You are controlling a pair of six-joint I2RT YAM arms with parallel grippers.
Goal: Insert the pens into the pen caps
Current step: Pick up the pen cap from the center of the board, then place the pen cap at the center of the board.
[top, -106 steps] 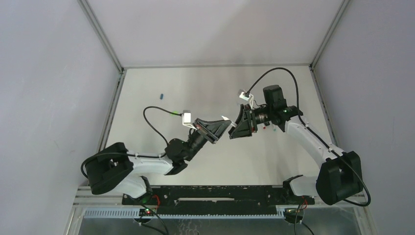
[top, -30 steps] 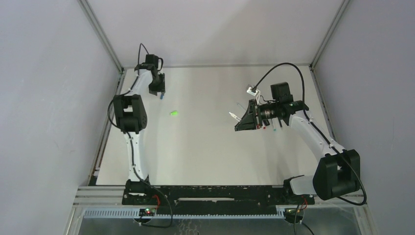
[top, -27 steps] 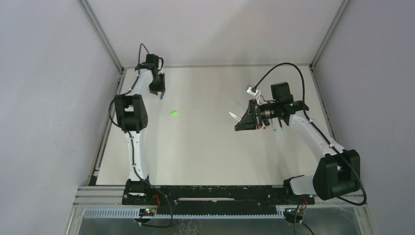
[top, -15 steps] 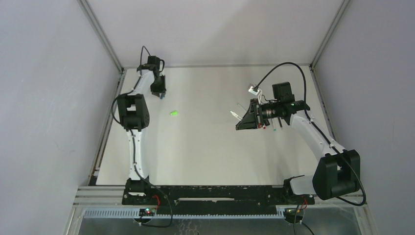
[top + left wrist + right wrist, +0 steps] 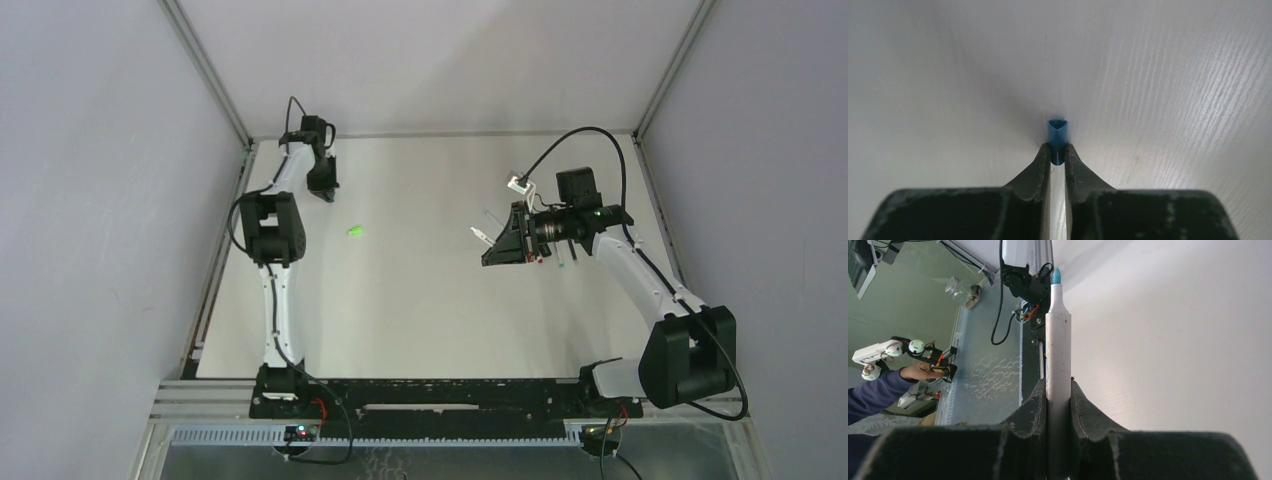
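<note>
My left gripper (image 5: 1057, 151) is at the table's far left corner (image 5: 322, 192), shut on a small blue pen cap (image 5: 1056, 131) that rests on the table with its open end pointing away. My right gripper (image 5: 1058, 390) is shut on a white pen (image 5: 1058, 355) with a teal-blue tip, held above the table at the right (image 5: 481, 236). A bright green cap (image 5: 353, 231) lies on the table between the arms. Small red and green bits (image 5: 548, 261) lie by the right gripper, partly hidden.
The white table (image 5: 430, 320) is walled by grey panels on the left, right and back. An aluminium frame rail (image 5: 445, 132) runs along the far edge. The arm bases sit on a black bar (image 5: 440, 395) at the near edge.
The left arm has swung from the table's middle to the far left corner, leaving the green cap on the table, and has closed on the blue cap. The right gripper has barely moved.
</note>
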